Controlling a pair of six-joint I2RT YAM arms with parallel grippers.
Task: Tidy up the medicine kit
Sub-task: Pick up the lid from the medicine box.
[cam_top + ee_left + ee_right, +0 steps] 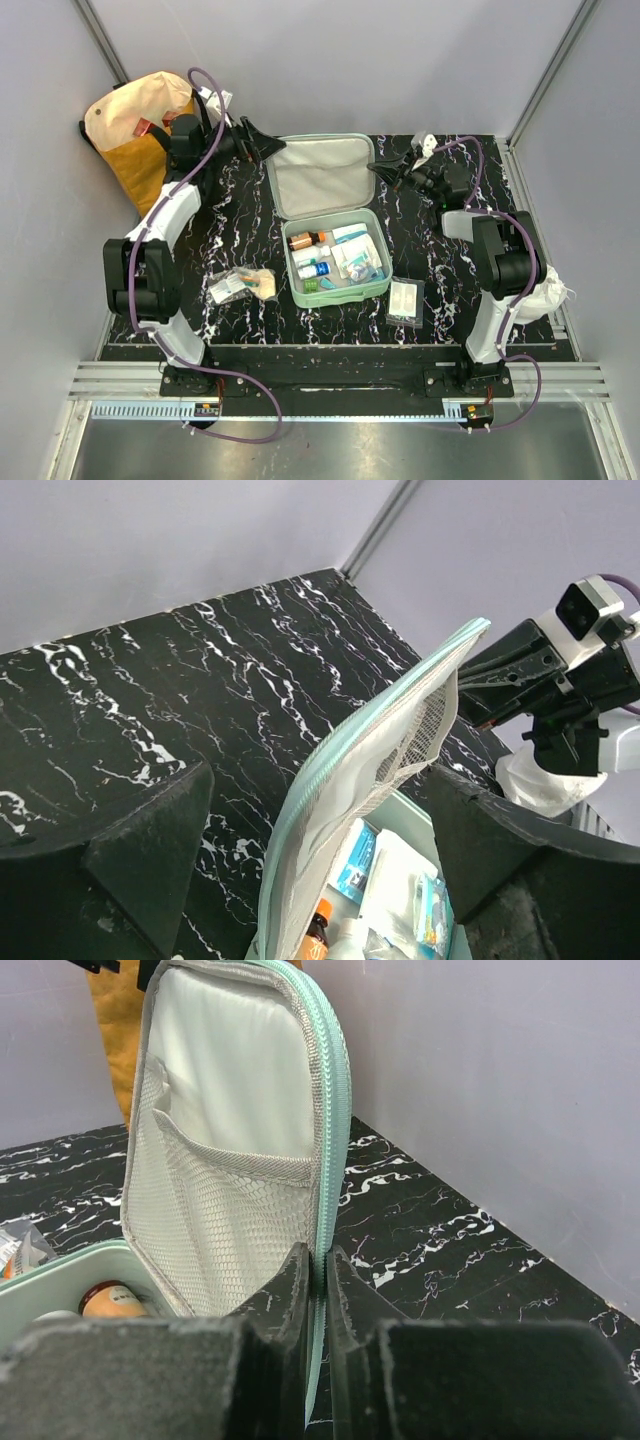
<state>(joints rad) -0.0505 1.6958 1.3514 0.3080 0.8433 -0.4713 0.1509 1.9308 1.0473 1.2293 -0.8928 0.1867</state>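
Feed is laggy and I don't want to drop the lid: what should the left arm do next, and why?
Probably close the left gripper: its open fingers straddle the raised lid of the medicine kit, whose opposite zip edge the right gripper pinches. A packet and a bag lie outside, so don't shut it yet.

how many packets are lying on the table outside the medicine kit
2: a clear bag of supplies left of the medicine kit, and a flat clear packet right of it. More could be hidden under the arms.
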